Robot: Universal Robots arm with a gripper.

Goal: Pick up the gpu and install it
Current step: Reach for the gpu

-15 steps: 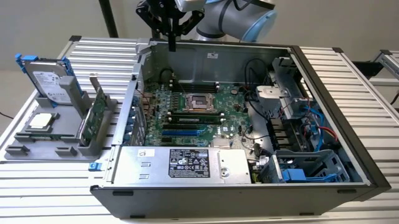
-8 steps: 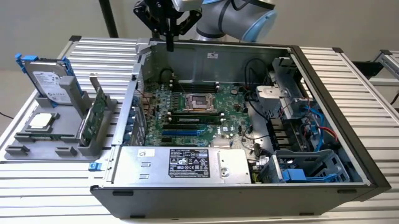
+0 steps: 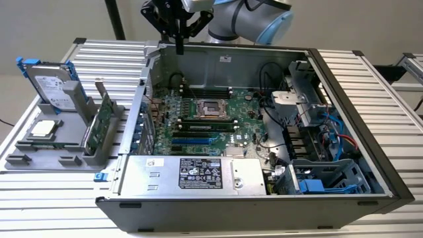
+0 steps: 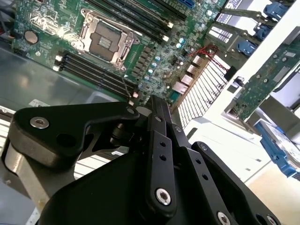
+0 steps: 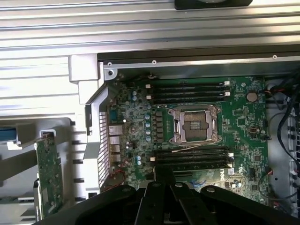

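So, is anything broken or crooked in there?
Nothing stands out. The gpu stands upright in its slot of the gray holder, beside the open computer case. The motherboard looks intact, with nothing spilled on it. The gripper hangs shut and empty above the case's rim.

Tabletop (image 3: 387, 94): ribbed silver metal slats, laid edge to edge. Directly on it:
- One open computer case (image 3: 231, 215), dark-framed, lying on its side with the interior facing up, at the middle and the exterior view's right.
- One grey moulded parts holder (image 3: 39, 163), just beside the case at the exterior view's left.
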